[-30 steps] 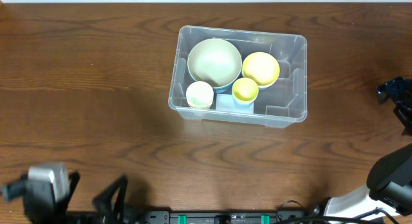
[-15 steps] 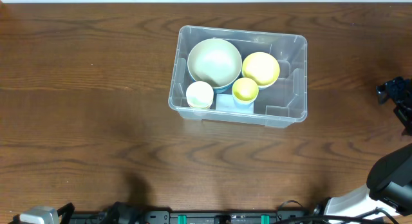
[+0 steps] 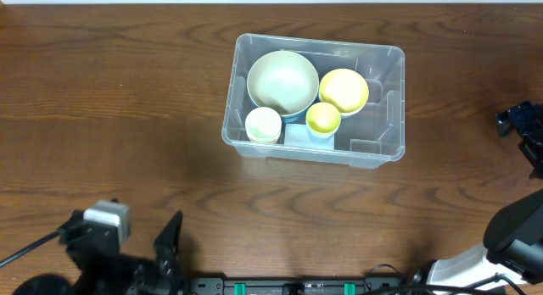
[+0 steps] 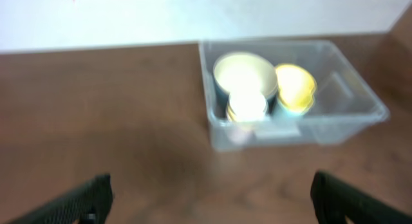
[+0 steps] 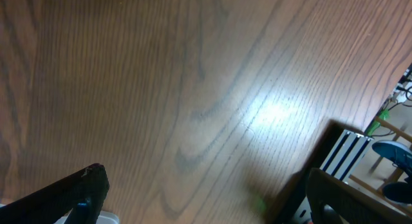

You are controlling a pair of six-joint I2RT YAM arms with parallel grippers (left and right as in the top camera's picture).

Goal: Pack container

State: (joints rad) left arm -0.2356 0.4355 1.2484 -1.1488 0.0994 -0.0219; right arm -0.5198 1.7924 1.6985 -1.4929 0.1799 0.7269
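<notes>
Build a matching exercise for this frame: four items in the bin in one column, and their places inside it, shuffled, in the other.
Column one
1. large pale bowl
2. yellow bowl
3. small white cup
4. small yellow cup

Column two
A. near-left corner of the container
B. directly right of the large pale bowl
C. far-left corner
D. just on the near side of the yellow bowl

Pairs: 1-C, 2-B, 3-A, 4-D

Container (image 3: 386,147) sits on the desk (image 3: 110,117), right of centre and toward the far edge. In it: big bowl (image 3: 282,81) back left, smaller bowl (image 3: 343,89) back right, left cup (image 3: 263,123) and right cup (image 3: 322,117) in front of them. My left end effector (image 4: 209,198) is at the near-left desk edge, well apart from the container.
</notes>
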